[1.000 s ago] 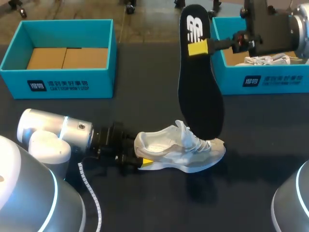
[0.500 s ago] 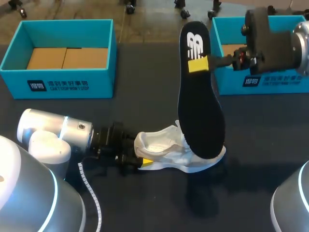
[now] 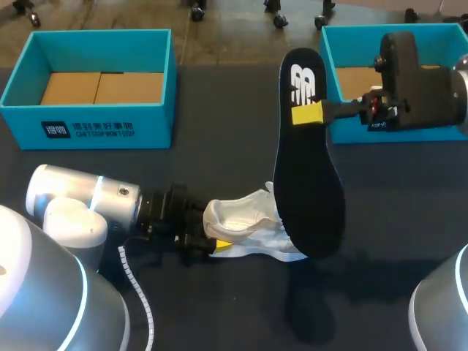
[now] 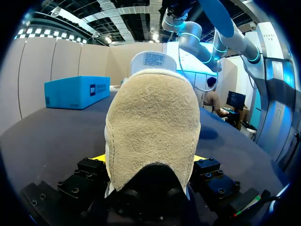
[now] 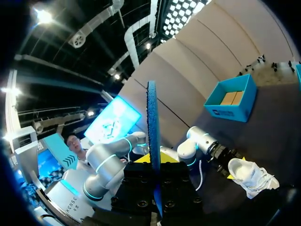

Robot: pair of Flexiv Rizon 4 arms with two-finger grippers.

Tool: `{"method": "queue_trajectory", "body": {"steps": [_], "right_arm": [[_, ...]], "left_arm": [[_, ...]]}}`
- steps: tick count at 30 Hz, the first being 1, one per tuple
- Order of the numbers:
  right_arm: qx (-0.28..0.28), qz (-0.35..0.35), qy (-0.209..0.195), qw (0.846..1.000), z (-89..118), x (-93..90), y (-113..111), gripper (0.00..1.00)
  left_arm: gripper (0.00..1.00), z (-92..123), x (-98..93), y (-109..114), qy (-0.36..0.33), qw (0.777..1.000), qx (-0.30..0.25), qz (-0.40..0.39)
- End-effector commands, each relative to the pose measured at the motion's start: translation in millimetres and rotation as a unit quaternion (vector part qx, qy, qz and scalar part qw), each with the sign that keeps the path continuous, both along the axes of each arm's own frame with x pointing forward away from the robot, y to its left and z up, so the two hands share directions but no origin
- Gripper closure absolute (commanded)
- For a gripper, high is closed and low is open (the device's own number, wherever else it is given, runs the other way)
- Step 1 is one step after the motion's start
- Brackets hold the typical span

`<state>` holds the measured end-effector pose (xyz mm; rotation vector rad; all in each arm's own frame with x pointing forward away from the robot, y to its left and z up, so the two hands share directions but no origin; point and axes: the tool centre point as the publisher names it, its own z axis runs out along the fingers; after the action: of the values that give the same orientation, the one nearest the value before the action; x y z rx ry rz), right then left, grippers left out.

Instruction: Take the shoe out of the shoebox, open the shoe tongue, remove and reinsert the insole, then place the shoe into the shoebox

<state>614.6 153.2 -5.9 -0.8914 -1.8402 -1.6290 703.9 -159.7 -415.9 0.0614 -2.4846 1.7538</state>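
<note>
Head view: the shoe (image 3: 245, 232) lies on its sole on the dark table (image 3: 219, 307), long axis running across it, with the heel toward the left gripper (image 3: 213, 246) and the toe end pointing the other way, hidden under the insole (image 3: 307, 168). The shoe is pale mesh with laces, and the left wrist view shows a rounded, fuzzy tan suede patch on its heel (image 4: 150, 136). The left gripper (image 4: 149, 158) is clamped on that heel, 1 yellow tip on each side.

The insole is a flat, black, foot-shaped sheet with a white logo at its heel end. It hangs steeply above the shoe, heel end up and away, toe end down over the shoe's front. The right gripper (image 3: 307, 115) pinches it just below the logo. In the right wrist view it stands edge-on, blue (image 5: 153, 136), between that gripper's (image 5: 155, 162) fingers.

2 teal cardboard boxes sit beyond the shoe: the left box (image 3: 153, 124) and the right box (image 3: 347, 133).

Since 0.5 s ago the insole has come lower and now covers the shoe's toe. The shoe and left arm have not moved.
</note>
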Motion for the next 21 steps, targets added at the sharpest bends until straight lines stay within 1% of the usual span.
{"method": "queue_trajectory", "body": {"steps": [1,11,13,14,15,16,21], "right_arm": [[0.009,-0.011,-0.005,1.0,-2,-7.4,-1,1.0],[0.009,-0.011,-0.005,1.0,-2,-7.4,-1,1.0],[0.009,-0.011,-0.005,1.0,-2,-7.4,-1,1.0],[0.009,-0.011,-0.005,1.0,-2,-7.4,-1,1.0],[0.009,-0.011,-0.005,1.0,-2,-7.4,-1,1.0],[0.009,-0.011,-0.005,1.0,-2,-7.4,-1,1.0],[0.009,-0.011,-0.005,1.0,-2,-7.4,-1,1.0]], "left_arm": [[1.0,0,0.1,-1,0.0,1.0,0.002,-0.001],[1.0,0,0.1,-1,0.0,1.0,0.002,-0.001],[1.0,2,0.8,-1,-0.004,1.0,0.012,-0.013],[0.69,4,1.4,-1,-0.002,1.0,0.014,-0.017],[0.1,5,1.7,-1,-0.002,1.0,0.016,-0.018],[0.0,7,2.0,1,-0.002,1.0,0.015,-0.019],[0.0,11,-0.1,6,-0.005,0.999,0.026,-0.031]]}}
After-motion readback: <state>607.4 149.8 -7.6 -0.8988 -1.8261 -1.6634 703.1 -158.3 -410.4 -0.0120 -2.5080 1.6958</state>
